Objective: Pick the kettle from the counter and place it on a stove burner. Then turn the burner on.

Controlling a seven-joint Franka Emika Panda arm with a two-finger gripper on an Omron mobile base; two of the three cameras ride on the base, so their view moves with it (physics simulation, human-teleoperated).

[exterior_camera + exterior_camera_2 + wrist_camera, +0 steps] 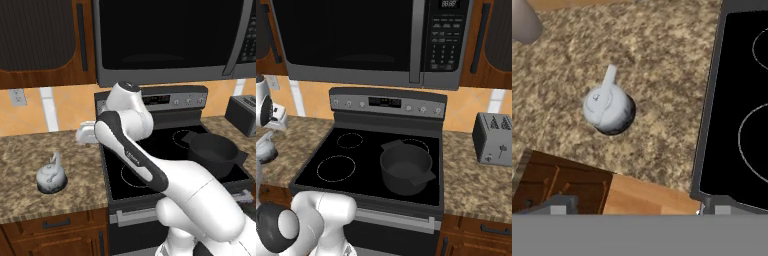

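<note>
The small silver-white kettle (51, 175) stands upright on the speckled granite counter (30, 150), left of the stove. In the hand view the kettle (608, 107) lies below me, left of centre, spout pointing up the picture. My gripper (637, 209) hovers well above it, open, with its fingertips (560, 204) far apart and nothing between them. In the left base view my hand (86, 132) hangs over the counter's back, beside the stove edge. The large stove burner (336, 168) is the front-left white circle in the black glass, bare; my arm partly hides that burner (125, 176).
A large black pot (405, 170) sits on the right side of the cooktop. A smaller circle (350, 140) lies behind the large burner. The knob panel (386, 102) runs along the stove's back, under the microwave (371, 40). A toaster (493, 137) stands on the right counter.
</note>
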